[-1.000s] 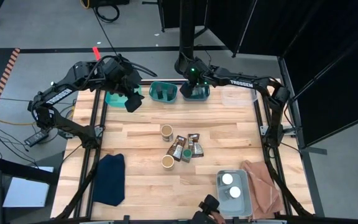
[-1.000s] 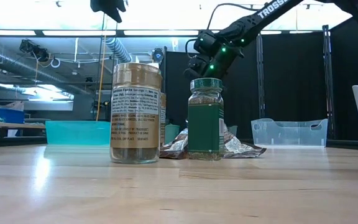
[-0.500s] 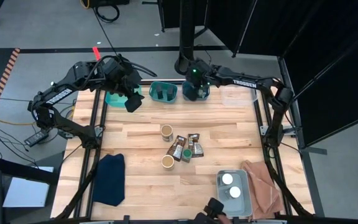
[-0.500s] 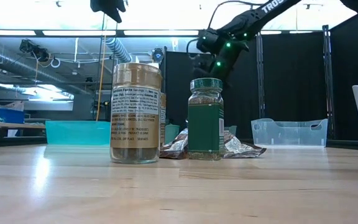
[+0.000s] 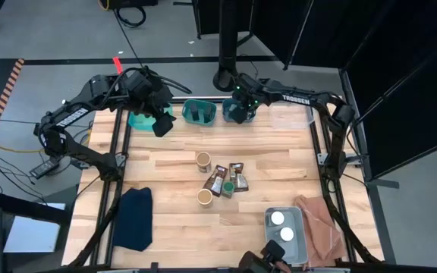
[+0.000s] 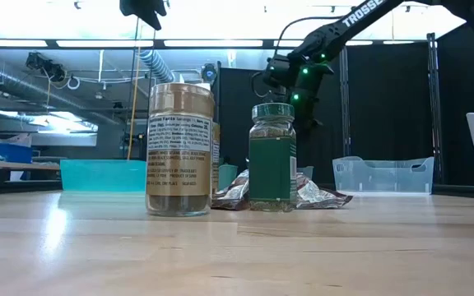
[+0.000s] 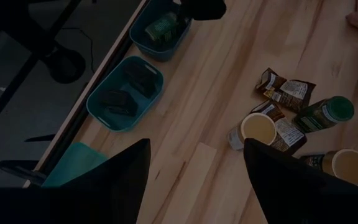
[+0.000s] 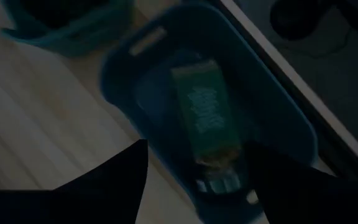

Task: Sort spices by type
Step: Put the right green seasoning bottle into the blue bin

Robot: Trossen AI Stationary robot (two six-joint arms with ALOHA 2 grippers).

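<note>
Mid-table stands a cluster of spices: two tan-topped jars (image 5: 203, 159) (image 5: 204, 196), brown packets (image 5: 220, 178) and a green-lidded jar (image 5: 227, 189). My right gripper (image 8: 196, 144) hovers open over a teal bin (image 5: 237, 116) at the far edge. In that bin a green-labelled jar (image 8: 204, 118) lies on its side, below the fingers and clear of them. The neighbouring teal bin (image 5: 199, 112) holds black jars. My left gripper (image 5: 161, 125) hangs open and high at the far left, with nothing between its fingers.
A third teal bin (image 5: 137, 119) sits under the left arm, and a clear bin (image 5: 287, 114) stands at the far right. A pale bin (image 5: 284, 243) near the front holds two white-lidded jars. A dark blue cloth (image 5: 133, 216) and a tan cloth (image 5: 321, 227) lie near the front corners.
My right gripper has tipped more steeply downward and sunk a little over the teal bin at the far edge. The spices on the table have not moved.
</note>
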